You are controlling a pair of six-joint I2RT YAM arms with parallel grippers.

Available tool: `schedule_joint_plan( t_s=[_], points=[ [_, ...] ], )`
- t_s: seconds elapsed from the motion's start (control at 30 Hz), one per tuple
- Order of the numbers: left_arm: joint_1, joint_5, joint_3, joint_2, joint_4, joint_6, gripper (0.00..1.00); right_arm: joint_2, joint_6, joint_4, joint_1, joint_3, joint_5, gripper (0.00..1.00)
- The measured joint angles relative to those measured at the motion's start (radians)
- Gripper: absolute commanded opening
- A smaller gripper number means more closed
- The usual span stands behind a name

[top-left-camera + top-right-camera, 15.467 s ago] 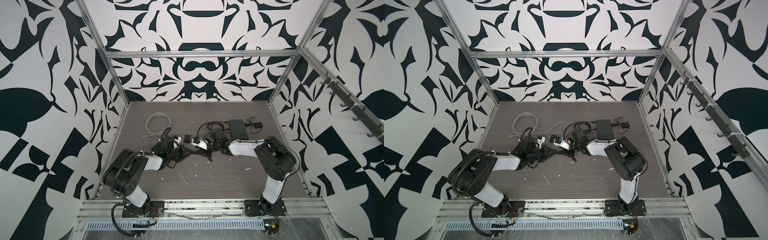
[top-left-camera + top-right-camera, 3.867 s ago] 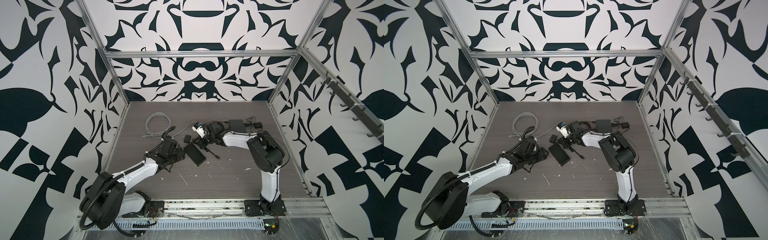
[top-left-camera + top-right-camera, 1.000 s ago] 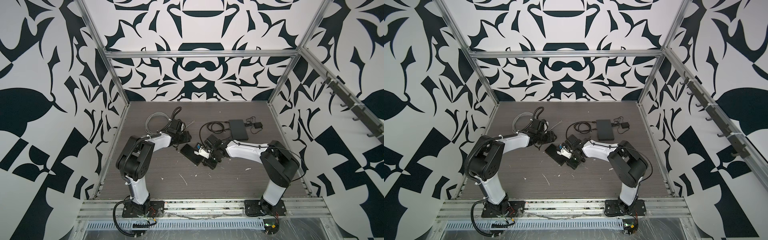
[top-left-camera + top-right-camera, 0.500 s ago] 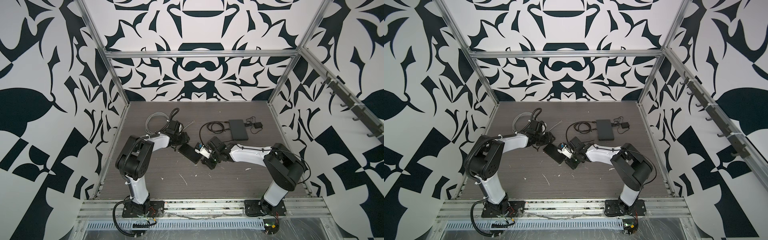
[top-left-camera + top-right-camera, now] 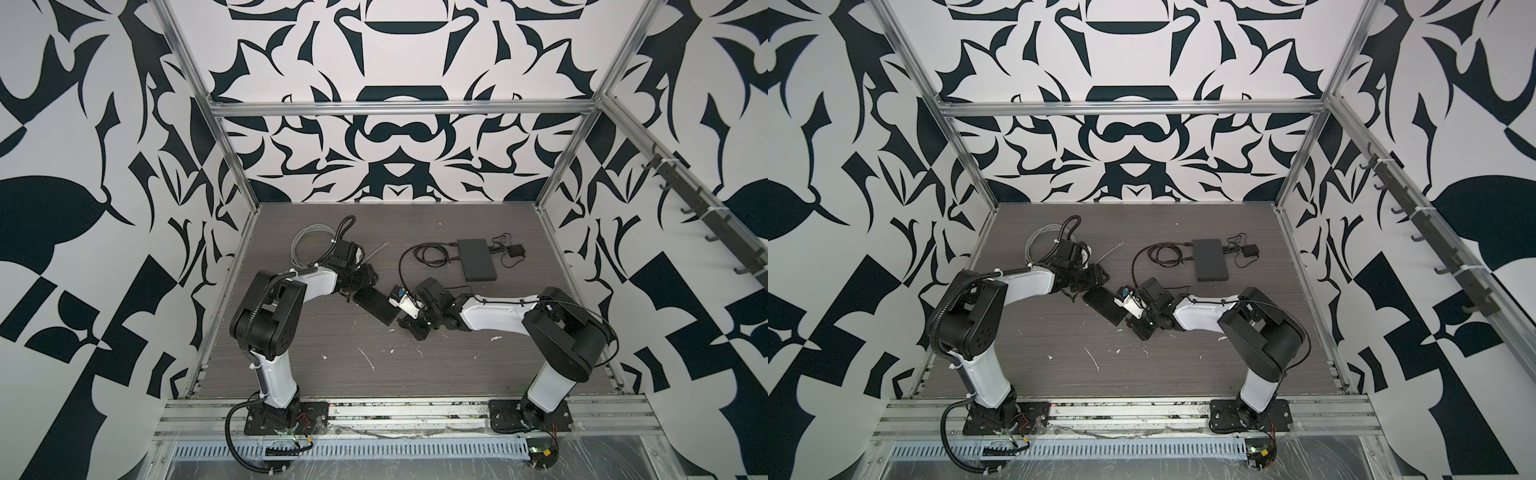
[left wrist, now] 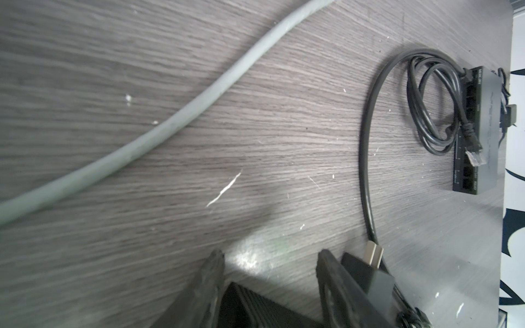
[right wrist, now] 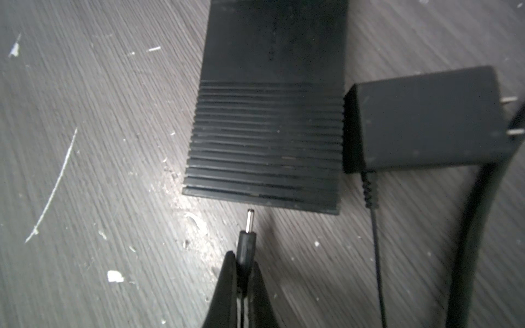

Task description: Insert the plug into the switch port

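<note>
The switch [image 5: 375,304] is a flat black ribbed box lying slantwise mid-table, seen in both top views [image 5: 1101,304]. My left gripper [image 5: 362,289] reaches its far end. In the left wrist view the fingers [image 6: 211,272] stand on either side of the switch's ribbed corner [image 6: 255,306] and touch it. My right gripper [image 7: 244,255] is shut on the black barrel plug [image 7: 246,241]. Its metal tip points at the near end face of the switch [image 7: 267,142], a short gap away. The port itself is hidden. In a top view the right gripper [image 5: 402,325] sits at the switch's near end.
A black power adapter [image 7: 426,119] with a thin cord lies right beside the switch. At the back right sit a second black box [image 5: 477,259], a coiled black cable [image 5: 424,257] and a small adapter [image 5: 516,250]. A grey cable coil [image 5: 311,241] lies back left. White scraps litter the front.
Over the last second the left gripper has edged down onto the switch's far end. The right arm has stretched out lower, keeping the plug by the near end. The switch has barely shifted.
</note>
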Motion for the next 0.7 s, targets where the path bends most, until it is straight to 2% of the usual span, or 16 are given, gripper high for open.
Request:
schedule_joint_plan(
  t_s=[0.7],
  points=[
    [0.012,0.038,-0.007,-0.011,-0.023,0.016,0.54,0.007,0.001,0.034,0.007,-0.005,0.008,0.00]
  ],
)
